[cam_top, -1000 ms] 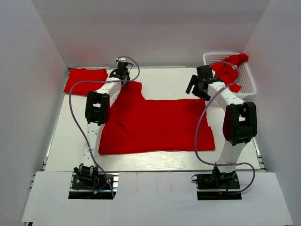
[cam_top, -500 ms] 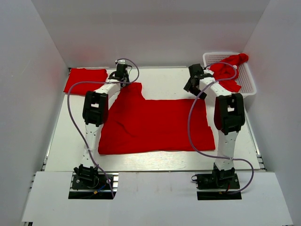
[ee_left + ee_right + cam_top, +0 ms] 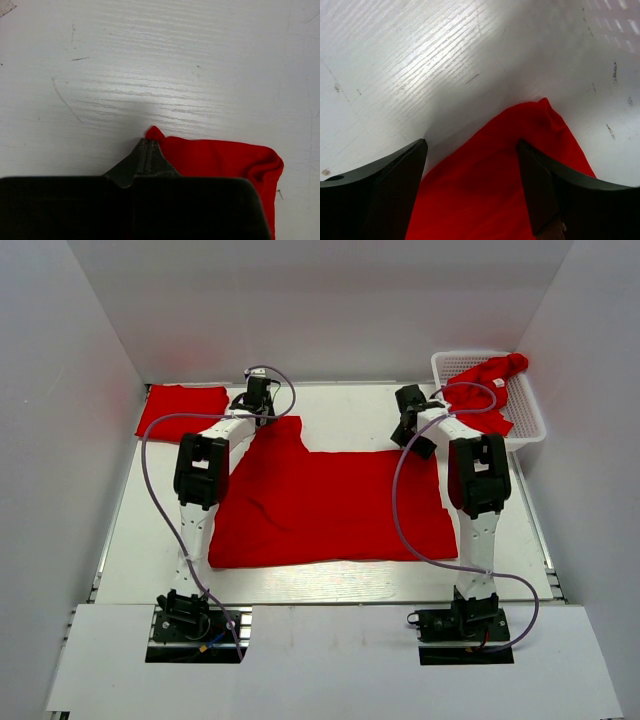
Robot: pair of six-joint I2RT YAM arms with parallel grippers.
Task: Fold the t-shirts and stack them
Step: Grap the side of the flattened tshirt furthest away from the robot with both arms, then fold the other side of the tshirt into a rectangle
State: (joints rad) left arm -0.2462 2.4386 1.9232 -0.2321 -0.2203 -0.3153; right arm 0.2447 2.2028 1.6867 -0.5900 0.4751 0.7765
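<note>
A large red t-shirt (image 3: 330, 505) lies spread on the white table. My left gripper (image 3: 258, 400) is at its far left corner. In the left wrist view that gripper (image 3: 147, 142) is shut on the corner, and a small tip of red cloth (image 3: 154, 133) pokes out past the closed jaws. My right gripper (image 3: 410, 425) hangs over the far right corner. Its jaws (image 3: 471, 145) are open and straddle the pointed red cloth (image 3: 490, 190) without pinching it. A folded red t-shirt (image 3: 185, 408) lies at the back left.
A white lattice basket (image 3: 530, 410) stands at the back right with another crumpled red shirt (image 3: 482, 390) hanging over its rim, close to my right arm. White walls close in the table on the left, right and back.
My right arm has come down to the shirt's far right corner. Its jaws have narrowed slightly. The left gripper has barely moved.
</note>
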